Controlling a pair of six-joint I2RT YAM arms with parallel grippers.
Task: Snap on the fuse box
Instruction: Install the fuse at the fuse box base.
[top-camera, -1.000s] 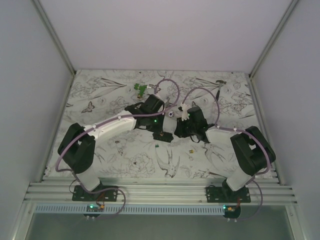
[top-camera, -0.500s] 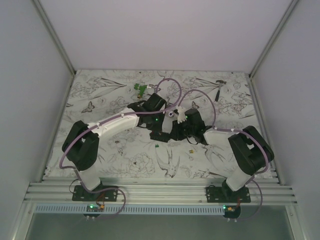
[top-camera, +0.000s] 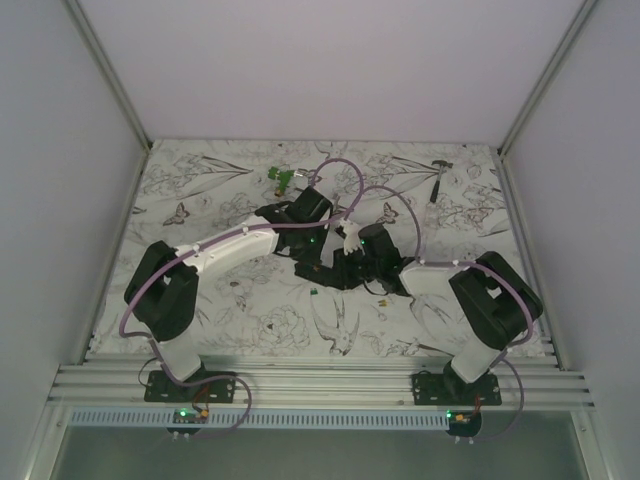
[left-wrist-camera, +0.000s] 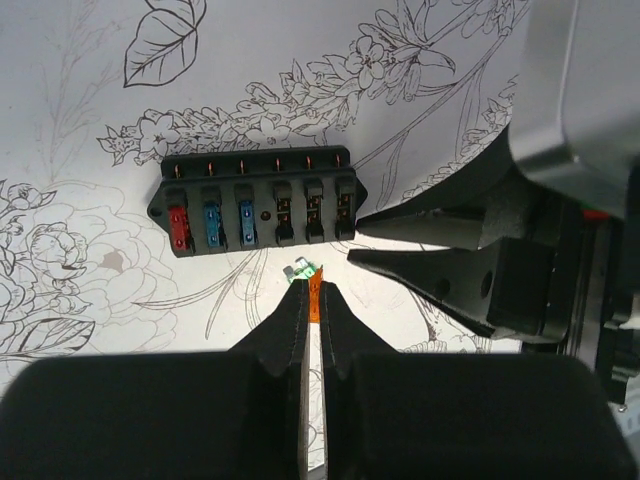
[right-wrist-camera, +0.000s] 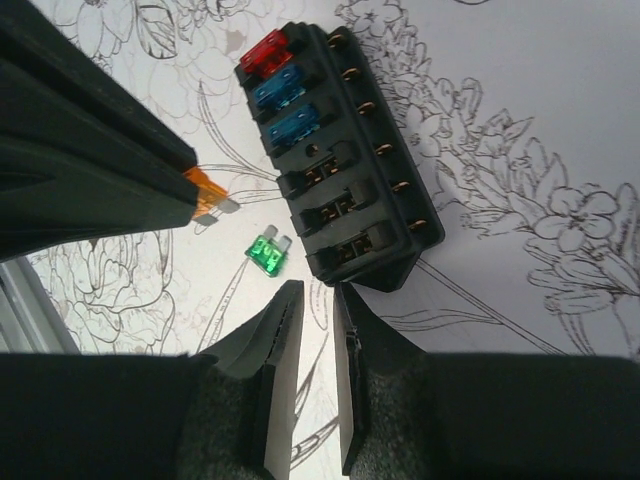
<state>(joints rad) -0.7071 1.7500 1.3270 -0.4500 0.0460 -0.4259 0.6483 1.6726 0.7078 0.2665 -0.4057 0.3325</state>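
— Moved since earlier?
— Right gripper (right-wrist-camera: 315, 292) was drawn to the fuse box's (right-wrist-camera: 335, 160) end, slightly parted, unloaded. Left gripper (left-wrist-camera: 313, 294) is clamped on an orange fuse (right-wrist-camera: 205, 190) beside it. Table (left-wrist-camera: 80, 60) is left open beyond; three slots filled.

The table (top-camera: 200, 205) is covered in a white sheet printed with line-drawn flowers, birds and butterflies. The fuse box (left-wrist-camera: 258, 205) lies flat on it, face up, near the middle. A green fuse (right-wrist-camera: 266, 252) lies loose just beside the box's long side, by the empty slots, not touching it. A green clip-like piece (top-camera: 281, 179) sits well beyond the box, toward the back edge. A grey tool (top-camera: 438, 178) lies well apart from the box, back and right. A tiny yellowish bit (top-camera: 381, 303) lies near the box's near-right side, too small to identify.
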